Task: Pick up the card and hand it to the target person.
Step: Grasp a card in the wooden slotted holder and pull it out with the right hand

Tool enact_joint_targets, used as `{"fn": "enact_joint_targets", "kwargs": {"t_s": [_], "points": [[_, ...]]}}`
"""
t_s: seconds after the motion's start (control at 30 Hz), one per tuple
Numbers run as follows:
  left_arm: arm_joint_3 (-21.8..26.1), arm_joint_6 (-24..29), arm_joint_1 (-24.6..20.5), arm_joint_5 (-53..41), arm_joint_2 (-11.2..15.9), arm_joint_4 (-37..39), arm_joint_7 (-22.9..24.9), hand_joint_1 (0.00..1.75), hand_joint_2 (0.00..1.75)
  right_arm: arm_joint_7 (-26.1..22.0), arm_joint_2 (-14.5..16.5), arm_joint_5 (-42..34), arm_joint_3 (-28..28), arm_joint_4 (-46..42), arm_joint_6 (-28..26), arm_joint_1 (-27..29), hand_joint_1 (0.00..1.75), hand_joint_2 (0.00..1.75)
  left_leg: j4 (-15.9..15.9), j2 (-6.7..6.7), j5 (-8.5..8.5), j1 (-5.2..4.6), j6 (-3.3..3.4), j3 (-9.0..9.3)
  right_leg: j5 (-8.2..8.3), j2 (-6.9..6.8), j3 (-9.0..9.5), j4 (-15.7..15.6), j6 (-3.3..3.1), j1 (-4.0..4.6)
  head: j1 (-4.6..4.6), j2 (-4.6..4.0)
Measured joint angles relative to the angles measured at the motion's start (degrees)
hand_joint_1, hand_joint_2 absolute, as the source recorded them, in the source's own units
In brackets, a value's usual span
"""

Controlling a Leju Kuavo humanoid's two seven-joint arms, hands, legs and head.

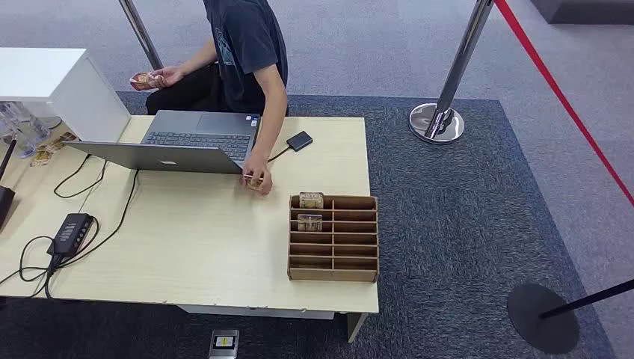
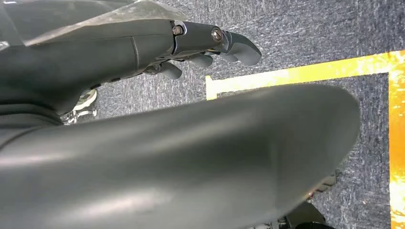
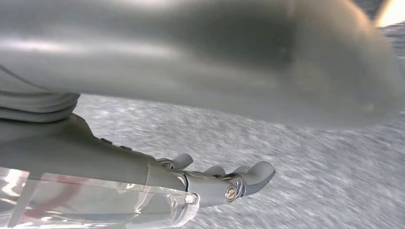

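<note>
- Hanging low over carpet, left hand [image 2: 210, 45] and right hand [image 3: 224, 183]: fingers loosely spread, holding nothing.
- Card [image 1: 256, 182] far from any fingers, under person's hand [image 1: 256, 166] beside wooden organizer [image 1: 333, 239] (more cards slotted there).
- Step: pre-reach; next calls for raising an arm toward the desk.

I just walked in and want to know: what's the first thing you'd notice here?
Probably the person crouched behind the table, one hand pressing a card down near the open laptop. Next, the wooden rack on the table's right side, with two cards in its upper-left slots. The robot's left hand and right hand hang empty over the carpet.
</note>
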Motion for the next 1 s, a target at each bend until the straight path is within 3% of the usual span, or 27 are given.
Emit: {"fn": "enact_joint_targets", "kwargs": {"t_s": [0.37,0.73,0.87,1.0], "points": [[6.2,0.7,-1.1,-5.3,-1.1,1.1,-0.3,0.0,0.0,-5.6,2.1,-2.9,2.4,-16.8,-1.0,1.0,0.0,0.0,0.0,0.0,0.0,0.0,0.0,0.01,0.0,0.0,0.0,0.0,0.0,0.0,0.01,0.0],[10.2,0.9,-1.8,-8.7,-1.9,1.9,-0.8,0.0,0.0,-8.1,3.0,-3.7,14.8,-37.8,-3.9,4.0,0.0,0.0,0.0,0.0,0.0,0.0,0.0,0.01,0.01,0.0,0.0,0.0,0.0,0.0,0.0,0.0],[11.2,0.9,-2.2,-9.9,-2.1,2.2,-1.0,0.0,0.0,-8.8,2.9,-3.3,21.1,-44.5,-5.0,4.3,0.0,1.75,0.0,0.0,0.01,0.0,0.0,0.01,0.01,0.0,0.01,0.0,0.0,0.0,0.01,0.0],[12.0,0.9,-2.4,-11.2,-2.3,2.5,-1.3,0.0,0.0,-9.3,2.8,-2.7,27.7,-50.4,-6.0,4.2,0.0,1.75,0.0,0.0,0.01,0.0,0.0,0.01,0.01,0.0,0.01,0.0,0.0,0.0,0.01,0.0]]}}
